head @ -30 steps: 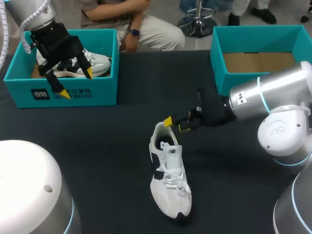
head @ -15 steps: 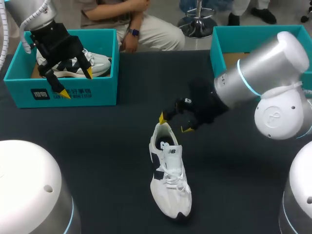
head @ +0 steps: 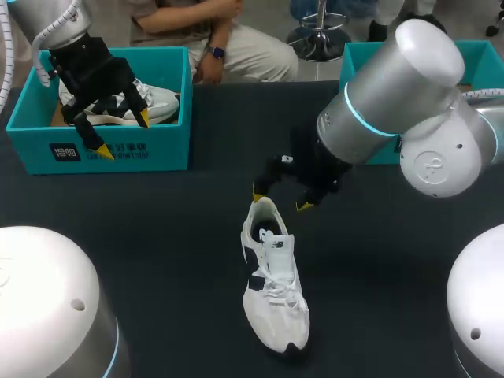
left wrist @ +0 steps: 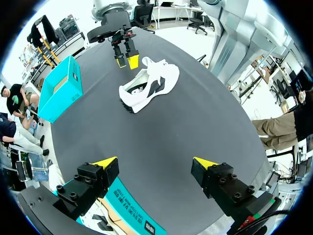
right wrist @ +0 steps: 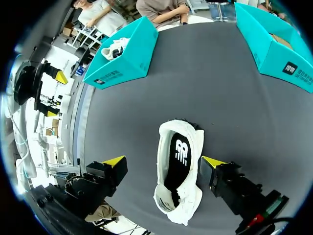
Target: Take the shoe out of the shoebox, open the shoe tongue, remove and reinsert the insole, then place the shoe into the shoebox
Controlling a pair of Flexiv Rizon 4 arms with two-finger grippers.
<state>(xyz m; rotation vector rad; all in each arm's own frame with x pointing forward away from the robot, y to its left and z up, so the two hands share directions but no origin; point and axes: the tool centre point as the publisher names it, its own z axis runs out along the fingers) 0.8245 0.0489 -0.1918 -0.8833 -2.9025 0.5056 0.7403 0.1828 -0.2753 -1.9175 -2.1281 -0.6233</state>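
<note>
The shoe lies near the middle of the table, heel toward the far edge, the right gripper poised over that heel, fingers apart, likely to reach the insole; the left gripper hangs spread over the far-left shoebox.

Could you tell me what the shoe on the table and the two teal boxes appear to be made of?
Shoe: white textile or mesh upper with black panels, matte, with woven laces; the exact fabric is unclear. Left shoebox and right shoebox: probably cardboard, with a matte teal printed outside; the right one shows a plain brown floor inside.
</note>
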